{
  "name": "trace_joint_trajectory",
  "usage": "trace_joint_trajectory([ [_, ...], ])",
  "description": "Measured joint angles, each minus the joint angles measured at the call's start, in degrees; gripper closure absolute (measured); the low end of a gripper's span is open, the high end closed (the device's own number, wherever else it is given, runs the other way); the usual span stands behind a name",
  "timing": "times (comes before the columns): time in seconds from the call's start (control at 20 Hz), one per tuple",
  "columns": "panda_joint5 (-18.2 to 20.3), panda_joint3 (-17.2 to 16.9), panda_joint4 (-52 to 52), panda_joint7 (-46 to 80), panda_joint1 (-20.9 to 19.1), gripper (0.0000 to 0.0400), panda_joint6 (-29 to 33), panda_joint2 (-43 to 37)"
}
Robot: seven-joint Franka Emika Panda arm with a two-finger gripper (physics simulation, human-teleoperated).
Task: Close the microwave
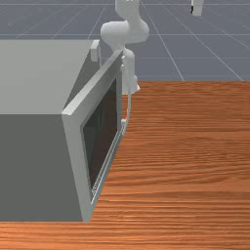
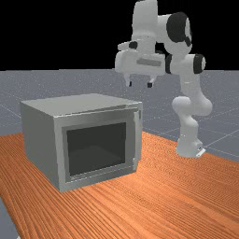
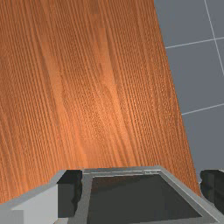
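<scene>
High by the microwave (image 2: 42,140), the end effector (image 2: 140,84) hangs released and empty, probably because the ajar door (image 1: 75,146) needs pushing, not gripping.

Pictured in the far view on an orange-brown wooden counter (image 2: 186,200), with a grey microwave (image 2: 39,140) toward the far view's left and a narrow gap above its dark-windowed door (image 2: 107,119), near the upright handle (image 2: 136,140). Held higher than the microwave and apart from it, with claw (image 2: 140,84) pointing down and fingers (image 2: 150,84) parted, by a bent white arm (image 2: 186,105) with black-trimmed joints, mounted at the far view's right.
</scene>
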Motion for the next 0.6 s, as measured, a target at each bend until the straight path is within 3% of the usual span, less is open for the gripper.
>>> trace_joint_trajectory([
  [0.05,1.56,1.29,5.76,-8.01,-0.85,0.0,-6.31,4.97],
  [0.15,2.24,1.33,-5.19,-8.36,-1.25,0.0,2.03,4.62],
  [0.25,1.92,1.12,-18.74,-8.75,-1.49,0.0,15.04,3.13],
  [0.35,1.73,1.03,-24.33,-8.88,-1.57,0.0,21.92,4.29],
  [0.4,-2.07,-0.3,-29.7,-8.3,-0.9,0.0,26.85,2.32],
  [0.45,-6.27,-2.14,-30.88,-8.67,-0.84,0.0,26.16,1.67],
  [0.6,-14.42,-8.6,-34.12,-17.3,-6.64,0.0,28.81,0.24],
])
